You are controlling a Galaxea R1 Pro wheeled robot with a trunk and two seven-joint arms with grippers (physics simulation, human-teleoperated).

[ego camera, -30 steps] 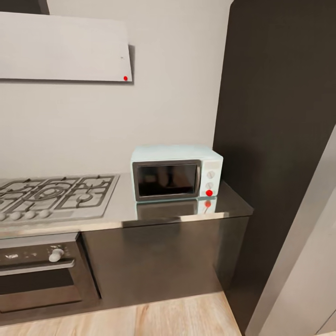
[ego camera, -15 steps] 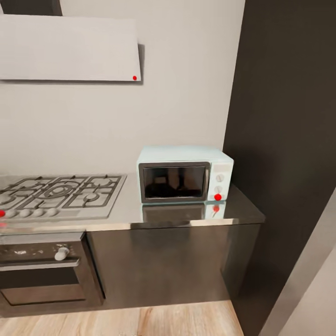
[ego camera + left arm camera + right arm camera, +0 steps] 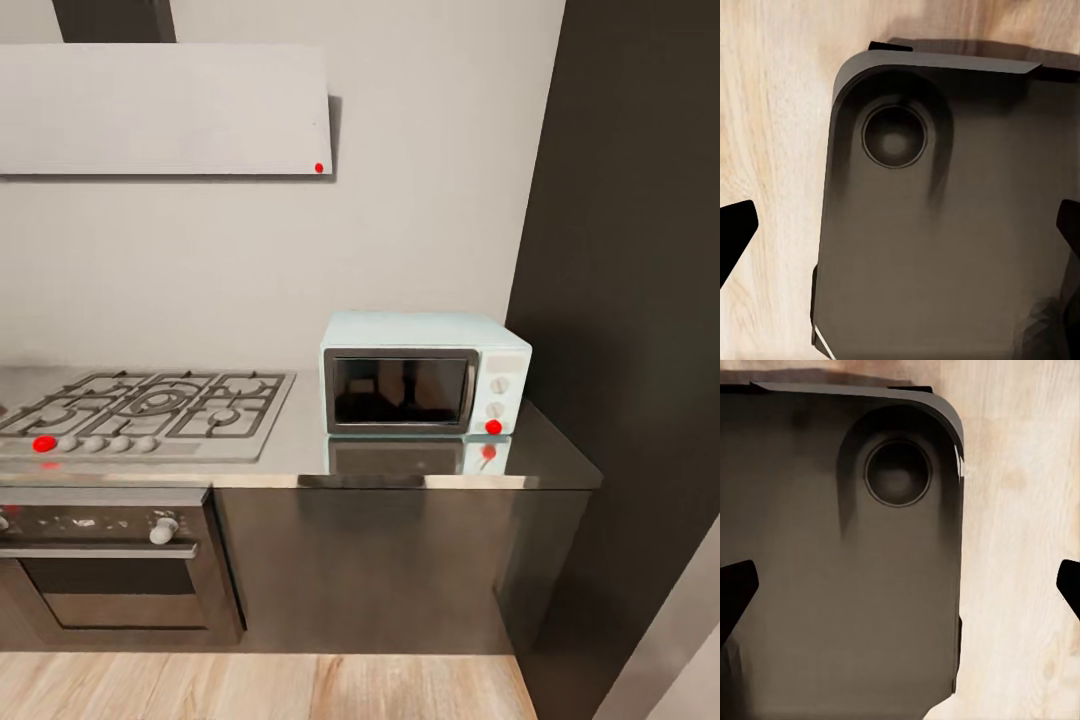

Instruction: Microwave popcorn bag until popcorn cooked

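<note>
The pale mint-blue microwave (image 3: 425,375) stands with its glass door closed at the right end of the steel-grey countertop (image 3: 300,445), against the grey wall. A red dot sits under its two white knobs. The popcorn bag is out of view. My left gripper (image 3: 900,232) is open, its dark fingertips (image 3: 735,229) wide apart over my own dark base and the wood floor. My right gripper (image 3: 900,589) is open in the same way, with nothing between its fingertips (image 3: 735,589).
A silver gas hob (image 3: 150,410) lies left of the microwave, with a dark built-in oven (image 3: 110,570) below it and a pale hood (image 3: 160,110) above. A tall dark cabinet (image 3: 630,300) walls off the right side. Pale plank floor (image 3: 250,690) runs before the cabinets.
The whole head picture has slid to the right and squared up to the counter, so the camera moved. A red hob knob has come into view. Nothing on the counter has moved.
</note>
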